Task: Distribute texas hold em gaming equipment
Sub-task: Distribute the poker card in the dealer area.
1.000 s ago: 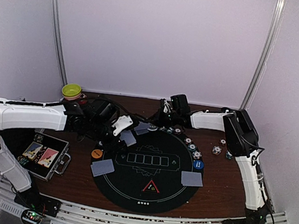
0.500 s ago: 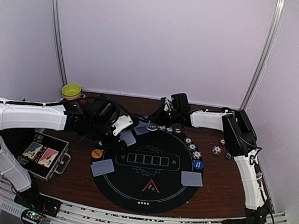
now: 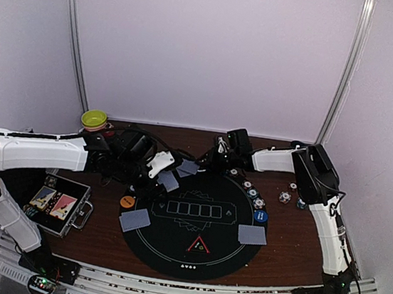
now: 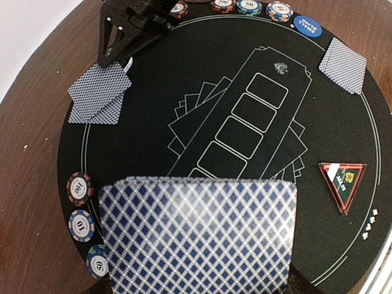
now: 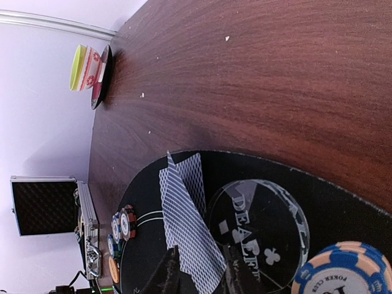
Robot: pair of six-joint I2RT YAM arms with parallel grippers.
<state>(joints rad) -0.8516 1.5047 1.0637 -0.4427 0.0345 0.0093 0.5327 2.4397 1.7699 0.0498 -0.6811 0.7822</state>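
Left of the mat (image 3: 162, 252) sits an open case (image 3: 60, 205), with a bowl (image 3: 94, 119) beyond it by the wall. The left gripper (image 3: 163, 172) hangs over the mat's far-left rim, its fingers clamped on the deck (image 4: 199, 236). An orange button (image 3: 127, 201) lies at the left rim. Dealt cards (image 3: 135, 220) lie on the mat at near left, far middle and near right. A red triangle (image 3: 199, 245) sits at the near-middle edge. The right gripper (image 5: 202, 272) is over the far rim with its fingers a little apart, tips at the far cards beside a dealer disc (image 5: 257, 229); contact with them cannot be told. Chips (image 3: 253, 193) line the far-right rim, above a blue button (image 3: 260, 216). More chips lie off the mat to the right.
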